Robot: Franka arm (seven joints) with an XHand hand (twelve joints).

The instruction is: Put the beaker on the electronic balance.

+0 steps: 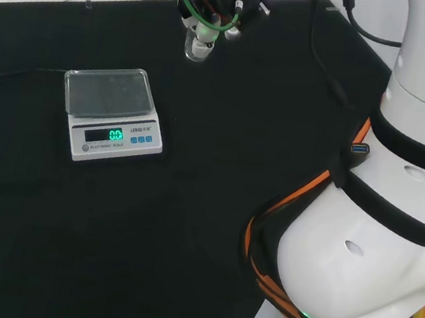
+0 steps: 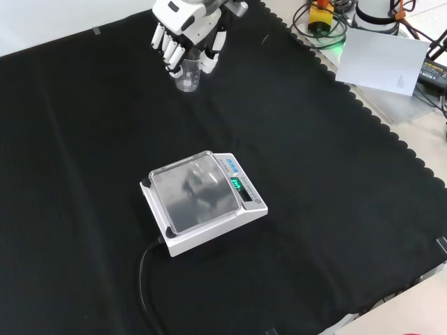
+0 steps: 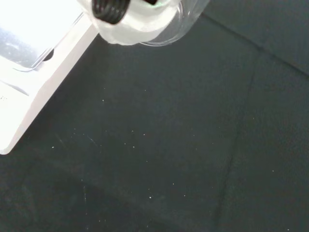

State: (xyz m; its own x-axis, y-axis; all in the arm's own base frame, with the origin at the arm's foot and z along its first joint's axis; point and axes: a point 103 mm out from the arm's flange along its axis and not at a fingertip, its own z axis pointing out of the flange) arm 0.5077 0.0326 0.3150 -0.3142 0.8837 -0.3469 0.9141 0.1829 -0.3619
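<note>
Head view: the hand (image 1: 214, 9) is up at the far side of the black cloth (image 1: 187, 227), fingers curled round a small clear beaker (image 1: 197, 46) that hangs below them. The electronic balance (image 1: 112, 113) sits well apart from it, nearer the camera and to the left, its display lit green and its pan bare. The arm's white links (image 1: 398, 193) bulk up on the right.

Front view: the hand (image 2: 183, 31) comes in at the top, fingers wrapped about the beaker (image 2: 187, 75), upright near the far end of the cloth. The balance (image 2: 202, 201) lies mid-cloth, well below it, a black cable (image 2: 145, 279) trailing from its near corner.

Wrist view: a blurred white fingertip (image 3: 126, 26) presses against the beaker's glass (image 3: 186, 19), and a corner of the balance (image 3: 38, 63) shows beside it.
</note>
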